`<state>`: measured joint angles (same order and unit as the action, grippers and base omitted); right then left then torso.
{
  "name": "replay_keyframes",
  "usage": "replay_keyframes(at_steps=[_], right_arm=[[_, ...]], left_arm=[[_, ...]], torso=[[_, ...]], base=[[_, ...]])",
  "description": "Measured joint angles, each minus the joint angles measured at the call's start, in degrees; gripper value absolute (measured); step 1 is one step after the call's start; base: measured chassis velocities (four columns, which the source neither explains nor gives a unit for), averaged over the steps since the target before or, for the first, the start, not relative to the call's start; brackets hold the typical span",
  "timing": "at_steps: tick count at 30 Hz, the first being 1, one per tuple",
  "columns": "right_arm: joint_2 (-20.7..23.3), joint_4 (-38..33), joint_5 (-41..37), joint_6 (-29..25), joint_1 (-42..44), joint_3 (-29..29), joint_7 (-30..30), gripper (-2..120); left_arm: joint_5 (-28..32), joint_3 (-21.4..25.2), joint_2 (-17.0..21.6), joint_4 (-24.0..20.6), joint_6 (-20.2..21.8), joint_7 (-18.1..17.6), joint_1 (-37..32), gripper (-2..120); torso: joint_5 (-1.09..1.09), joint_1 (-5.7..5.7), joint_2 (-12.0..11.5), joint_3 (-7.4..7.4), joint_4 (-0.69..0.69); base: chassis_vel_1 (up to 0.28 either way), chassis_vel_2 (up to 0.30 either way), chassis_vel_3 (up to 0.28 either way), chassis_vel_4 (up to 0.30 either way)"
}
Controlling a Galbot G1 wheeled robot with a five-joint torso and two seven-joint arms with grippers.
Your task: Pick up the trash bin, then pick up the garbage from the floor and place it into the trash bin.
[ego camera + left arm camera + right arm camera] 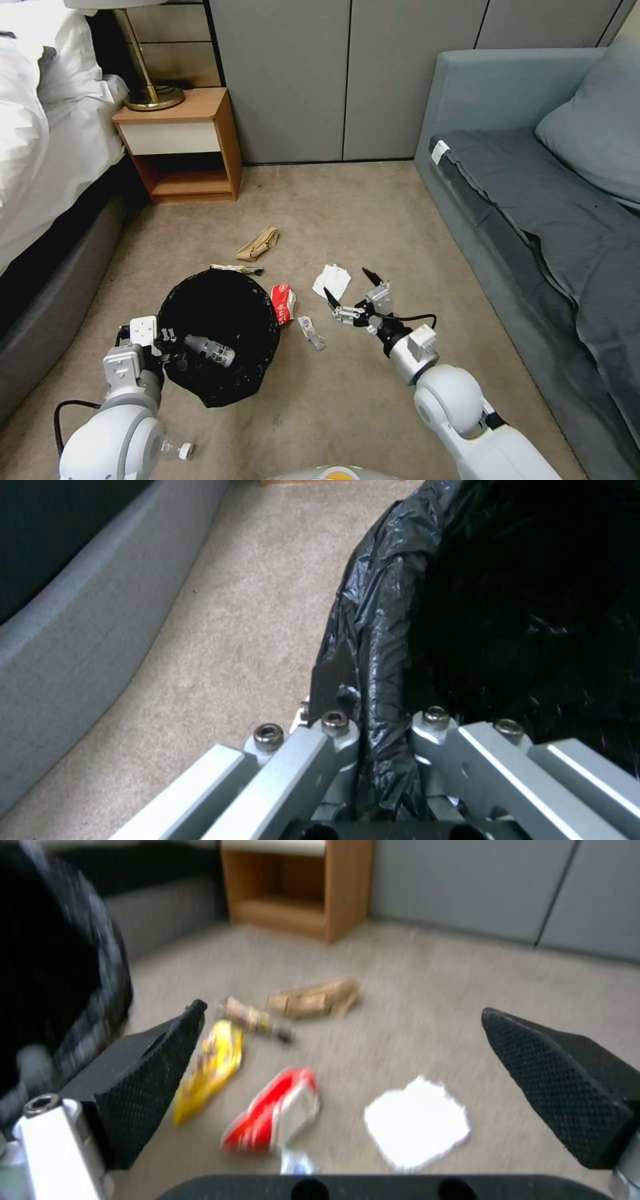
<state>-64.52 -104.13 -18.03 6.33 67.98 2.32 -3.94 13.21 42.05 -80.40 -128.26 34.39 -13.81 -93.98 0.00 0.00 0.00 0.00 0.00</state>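
My left gripper (162, 341) is shut on the left rim of the trash bin (220, 333), pinching the black bag (373, 645) between its jaws. A clear bottle (210, 350) lies inside the bin. My right gripper (348, 285) hangs open above the floor (373, 220), just right of a white tissue (332, 280). Garbage on the carpet includes a red wrapper (285, 303), a small clear piece (311, 332), a patterned wrapper (237, 269) and a brown paper bag (258, 243). In the right wrist view a yellow wrapper (210, 1067) lies beside the bin, with the tissue (417, 1122) between the open fingers (147, 1075).
A wooden nightstand (183, 143) with a brass lamp (150, 93) stands at the back left beside the bed (40, 133). A grey sofa (533, 187) runs along the right. Grey wall panels (347, 80) close the back. Another clear bottle (177, 451) lies by my left arm.
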Motion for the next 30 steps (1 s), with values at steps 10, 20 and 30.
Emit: replay_keyframes(at_steps=[10,20,30], right_arm=[[-0.7,16.2,-3.4,3.4,-9.3,-9.9,-3.4,100],[-6.3,25.1,0.9,1.1,-12.9,-12.9,-7.9,100],[-11.3,32.7,4.6,-1.2,-13.5,-12.3,-8.7,100]], left_arm=[[-0.1,-0.1,-0.7,1.2,0.2,-0.2,0.9,1],[-0.5,-0.1,-1.0,1.8,0.2,-0.3,0.6,1],[-0.7,-0.3,-1.2,1.9,0.2,-0.3,0.1,1]], torso=[[-0.01,0.0,0.0,0.0,0.0],[0.0,0.0,0.0,0.0,0.0],[0.0,0.0,0.0,0.0,0.0]], base=[[0.0,0.0,0.0,0.0],[0.0,0.0,0.0,0.0],[0.0,0.0,0.0,0.0]])
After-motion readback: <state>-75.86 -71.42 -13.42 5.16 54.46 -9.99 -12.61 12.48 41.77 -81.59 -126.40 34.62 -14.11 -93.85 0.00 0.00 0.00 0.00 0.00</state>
